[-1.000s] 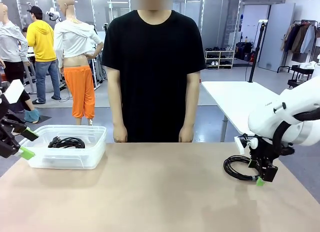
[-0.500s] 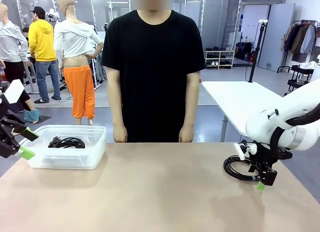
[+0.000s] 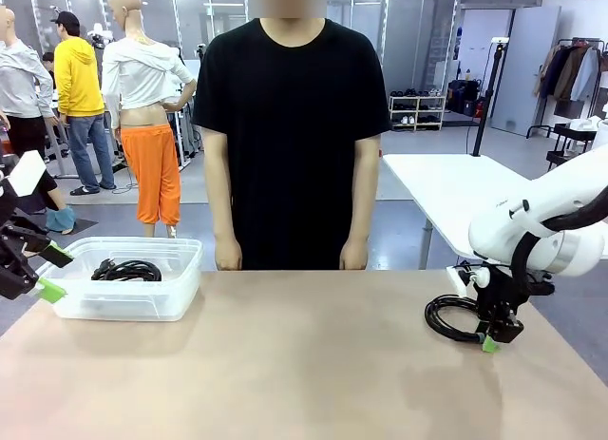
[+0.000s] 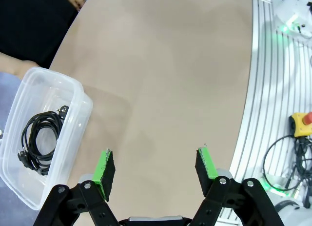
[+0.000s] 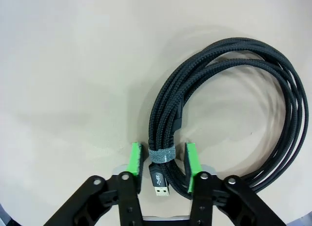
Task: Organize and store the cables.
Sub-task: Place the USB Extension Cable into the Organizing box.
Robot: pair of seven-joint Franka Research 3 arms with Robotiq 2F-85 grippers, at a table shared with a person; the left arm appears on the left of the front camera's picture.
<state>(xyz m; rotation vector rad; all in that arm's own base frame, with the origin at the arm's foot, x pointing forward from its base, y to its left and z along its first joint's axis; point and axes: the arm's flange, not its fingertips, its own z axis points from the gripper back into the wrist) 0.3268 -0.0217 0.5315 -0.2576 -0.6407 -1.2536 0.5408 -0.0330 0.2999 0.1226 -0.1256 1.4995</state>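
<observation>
A coiled black braided cable (image 5: 229, 55) lies on the table at the right, also seen from the front as the same cable (image 3: 445, 317). My right gripper (image 5: 163, 160) is closing on it, the green pads straddling the bundle at its grey tie (image 5: 162, 155), just above a USB plug (image 5: 161, 185). From the front the right gripper (image 3: 489, 339) points down at the tabletop. A second coiled cable (image 3: 126, 269) rests in the clear plastic bin (image 3: 185, 269) at the left. My left gripper (image 3: 54, 272) hangs open beside that bin, holding nothing; its wrist view shows the left gripper (image 4: 156, 167), the bin (image 4: 78, 92) and the cable inside (image 4: 41, 140).
A person in a black shirt (image 3: 292, 126) stands at the far edge with hands down near the table. The bare tan tabletop (image 3: 304, 364) stretches between the bin and the right cable. An aluminium frame with an emergency-stop button (image 4: 302, 123) borders the table's near side.
The right gripper's jaws are closing around the cable's tied section, and the gripper has shifted slightly. The left arm and the person have not moved.
</observation>
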